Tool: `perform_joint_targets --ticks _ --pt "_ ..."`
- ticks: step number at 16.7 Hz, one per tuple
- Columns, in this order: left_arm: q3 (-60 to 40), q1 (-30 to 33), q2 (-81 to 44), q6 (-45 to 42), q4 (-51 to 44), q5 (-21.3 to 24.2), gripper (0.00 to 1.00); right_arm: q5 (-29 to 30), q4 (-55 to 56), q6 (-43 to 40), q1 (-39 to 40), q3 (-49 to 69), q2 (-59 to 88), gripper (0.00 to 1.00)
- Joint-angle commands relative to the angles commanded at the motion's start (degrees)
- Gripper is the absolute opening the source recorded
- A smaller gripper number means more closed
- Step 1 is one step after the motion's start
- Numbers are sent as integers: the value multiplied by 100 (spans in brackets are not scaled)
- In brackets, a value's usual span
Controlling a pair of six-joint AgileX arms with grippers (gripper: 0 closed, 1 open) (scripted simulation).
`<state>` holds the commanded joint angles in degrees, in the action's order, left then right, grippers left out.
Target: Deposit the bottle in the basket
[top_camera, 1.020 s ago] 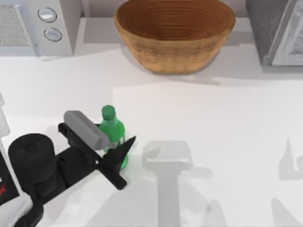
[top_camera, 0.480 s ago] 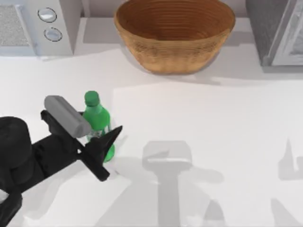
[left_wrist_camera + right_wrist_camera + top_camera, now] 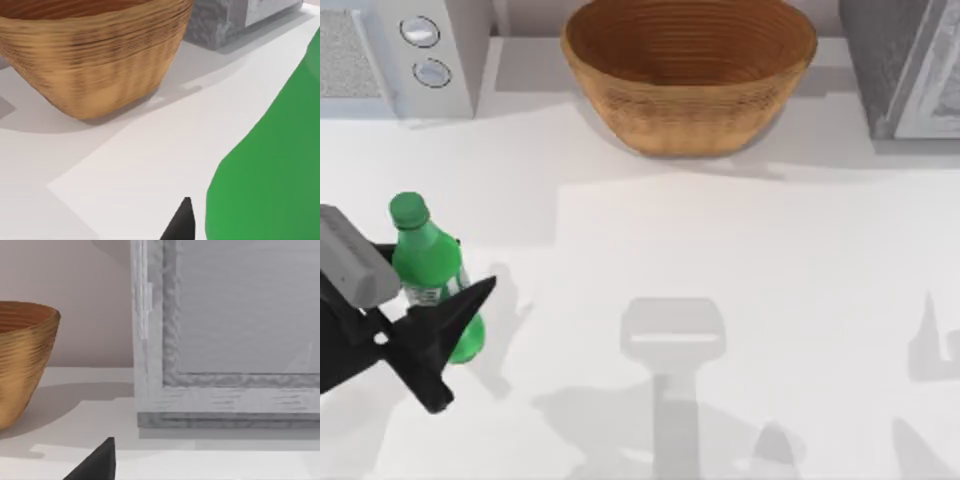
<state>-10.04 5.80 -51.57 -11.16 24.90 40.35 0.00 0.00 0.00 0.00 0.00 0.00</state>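
Green plastic bottle [image 3: 428,268] sits gripped in my left claw [image 3: 425,325] at the surface's left edge, well apart from the wicker basket [image 3: 688,75] at the rear centre. For this step I would hold the bottle upright, raise it above the rim before crossing, and release over the bowl's middle. Label band: white and green, no legible writing. Right claw [image 3: 95,462]: finger state indeterminate

left claw [image 3: 445,315]: matte black, pointed wedge fingers [image 3: 470,300], grey rounded block on the wrist. right claw: black pointed finger tip [image 3: 97,462].
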Motion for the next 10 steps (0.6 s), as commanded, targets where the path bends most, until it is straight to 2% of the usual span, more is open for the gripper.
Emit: perform_joint_targets --ticks 5,10 --pt "146 -737 2197 -197 -2159 656 0 0 0 0 0 0 0 100" --pt "188 -1065 3013 -288 -2962 933 0 0 0 0 0 0 0 100"
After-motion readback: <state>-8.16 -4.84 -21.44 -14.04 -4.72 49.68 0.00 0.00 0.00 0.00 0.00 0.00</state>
